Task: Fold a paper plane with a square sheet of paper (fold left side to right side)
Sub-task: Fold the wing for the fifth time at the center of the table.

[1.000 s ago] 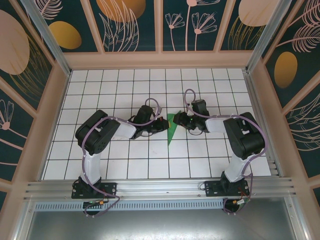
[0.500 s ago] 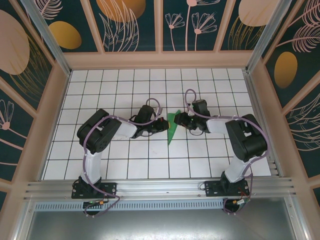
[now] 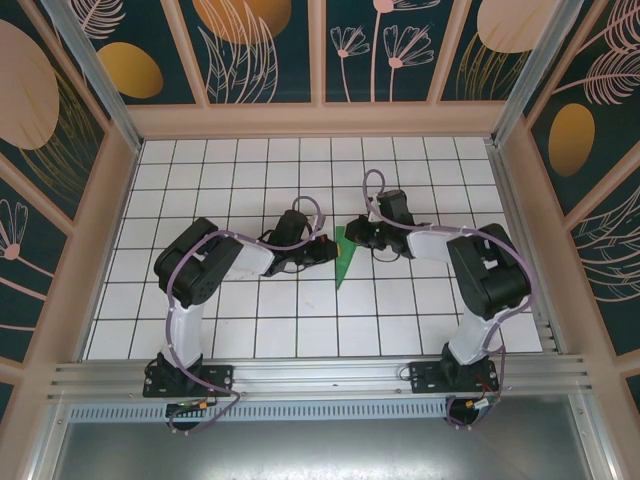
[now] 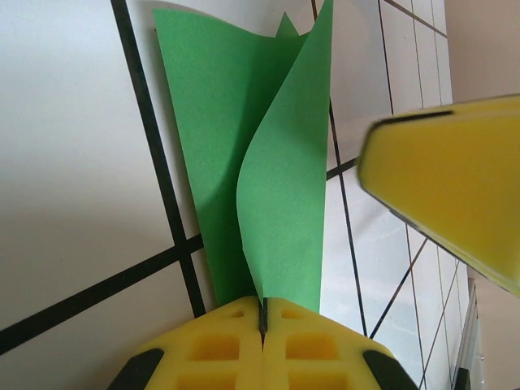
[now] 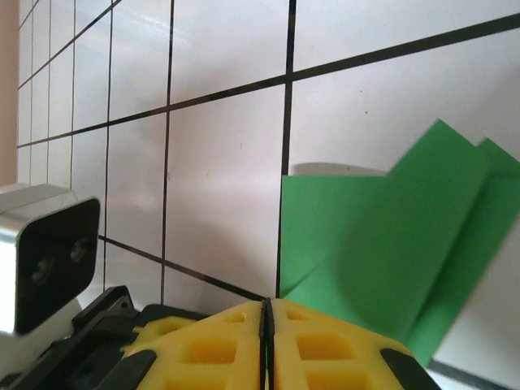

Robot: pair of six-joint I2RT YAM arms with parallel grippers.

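Top external view: bright-green matte paper sheet (image 3: pixel 343 262), folded down to a slim pointed wedge, lies mid-table on the white tiled table (image 3: pixel 200 160) with black grid lines, tip toward the near edge, between the two arms. Left fingers (image 3: pixel 331 251) meet it from the left. Right fingers (image 3: pixel 353 238) sit at its far end, right side. Left wrist view: yellow ribbed left fingers (image 4: pixel 272 325) pressed together, and the sheet (image 4: pixel 284 203) runs straight into their seam, so they look closed on a loose upper flap. That flap stands up off the lower layer in a soft S-curve, while the lower layer lies flat on the table. Right wrist view: right fingers (image 5: pixel 275 325) nearly shut, a small gap left. The sheet (image 5: pixel 366 236) shows just beyond and right of the tips, layered, with crisp diagonal creases. No edge is caught between them. Handling, as judged: very light, thin, limp across a span yet springy at a crease. It should slide readily on the smooth tile and tear or crumple under a hard tug. Best taken at a free edge or corner of the top layer, pinched lightly, while the other fingers pin the layers below near the fold line. Surface unmarked, no gloss, edges sharp.
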